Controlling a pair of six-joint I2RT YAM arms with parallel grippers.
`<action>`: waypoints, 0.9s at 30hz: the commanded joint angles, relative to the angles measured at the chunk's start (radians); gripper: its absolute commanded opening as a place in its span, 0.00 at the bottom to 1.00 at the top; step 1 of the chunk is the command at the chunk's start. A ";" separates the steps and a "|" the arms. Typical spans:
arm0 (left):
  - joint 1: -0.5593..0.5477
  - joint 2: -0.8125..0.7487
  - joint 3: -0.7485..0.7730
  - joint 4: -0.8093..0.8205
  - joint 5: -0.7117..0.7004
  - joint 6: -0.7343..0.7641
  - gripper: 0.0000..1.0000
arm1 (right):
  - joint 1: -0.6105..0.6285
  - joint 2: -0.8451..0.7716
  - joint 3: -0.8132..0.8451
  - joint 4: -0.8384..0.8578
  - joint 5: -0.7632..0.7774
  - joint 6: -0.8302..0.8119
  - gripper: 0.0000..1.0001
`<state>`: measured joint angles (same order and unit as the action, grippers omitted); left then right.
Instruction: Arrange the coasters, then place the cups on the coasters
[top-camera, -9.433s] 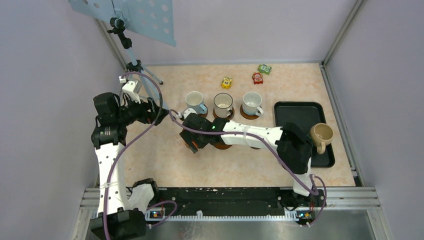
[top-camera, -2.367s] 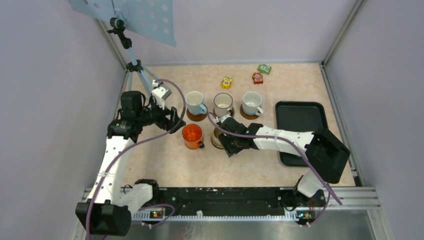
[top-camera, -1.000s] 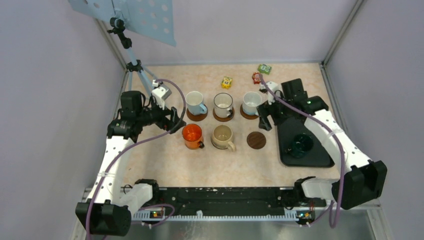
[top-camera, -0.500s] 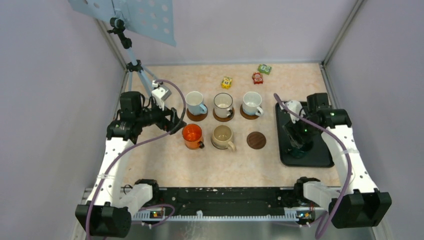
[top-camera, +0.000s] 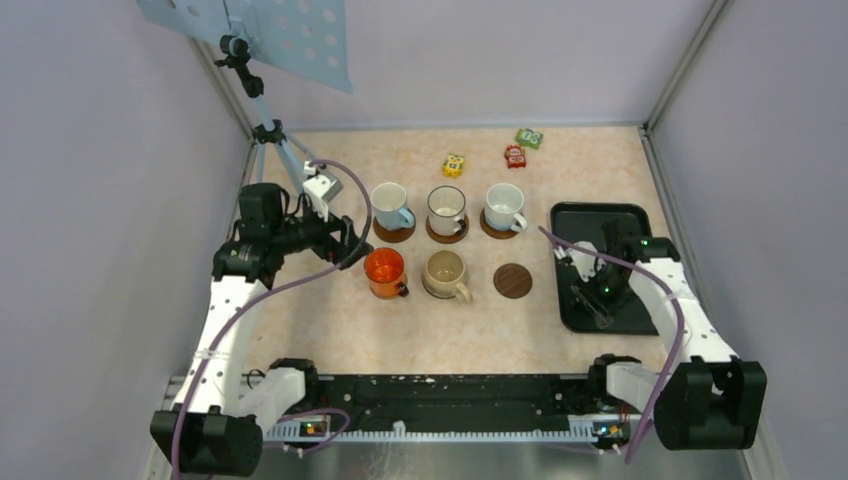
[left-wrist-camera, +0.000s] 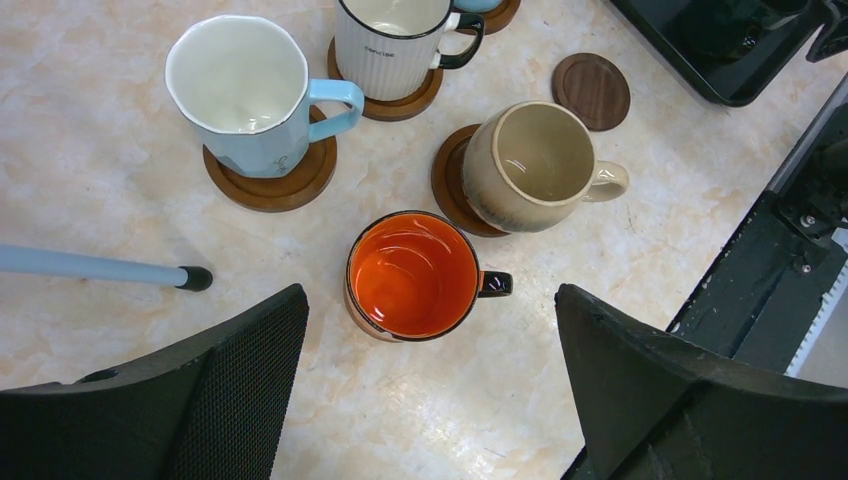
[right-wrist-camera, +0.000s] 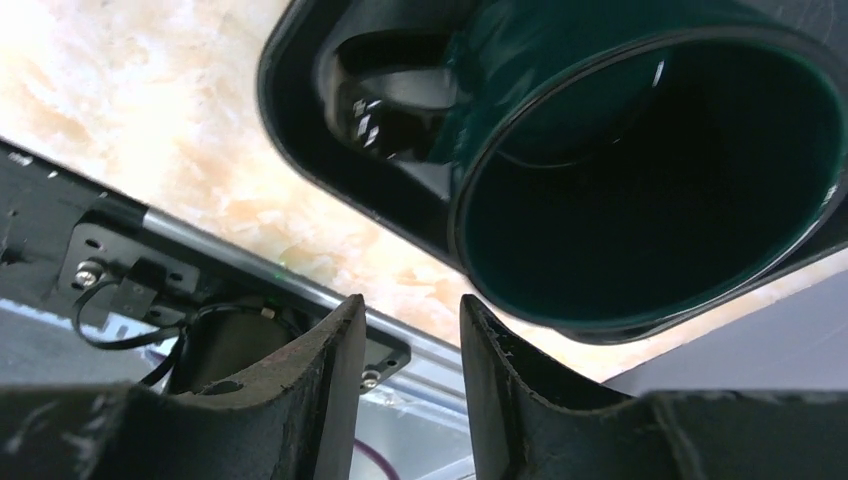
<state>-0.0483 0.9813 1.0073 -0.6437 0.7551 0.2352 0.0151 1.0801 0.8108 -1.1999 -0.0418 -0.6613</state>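
Three cups stand on coasters in the back row: light blue, white with a dark rim and white. In front, the orange cup and the beige cup stand beside an empty dark coaster. My left gripper hovers open above the orange cup. The dark green cup sits on the black tray. My right gripper is low at that cup's rim, jaws narrowed with only a small gap and nothing between them.
Three small coloured toy blocks lie at the back of the table. A tripod leg reaches in beside the light blue cup. The metal rail runs along the near edge.
My right arm swung from the front row of cups over to the tray and dropped to the dark green cup, its jaws narrowing. The left arm has moved a little.
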 joint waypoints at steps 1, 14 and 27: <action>0.004 -0.027 0.000 0.026 0.024 0.010 0.99 | -0.055 0.042 -0.009 0.157 0.037 -0.019 0.39; 0.004 -0.008 0.002 0.037 0.007 0.008 0.99 | -0.213 0.302 0.173 0.489 0.020 -0.116 0.39; 0.004 -0.020 -0.017 0.046 0.006 0.012 0.99 | -0.286 0.420 0.422 0.396 -0.140 -0.008 0.53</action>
<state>-0.0483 0.9733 1.0050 -0.6403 0.7509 0.2379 -0.2344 1.5623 1.2148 -0.7273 -0.0967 -0.6983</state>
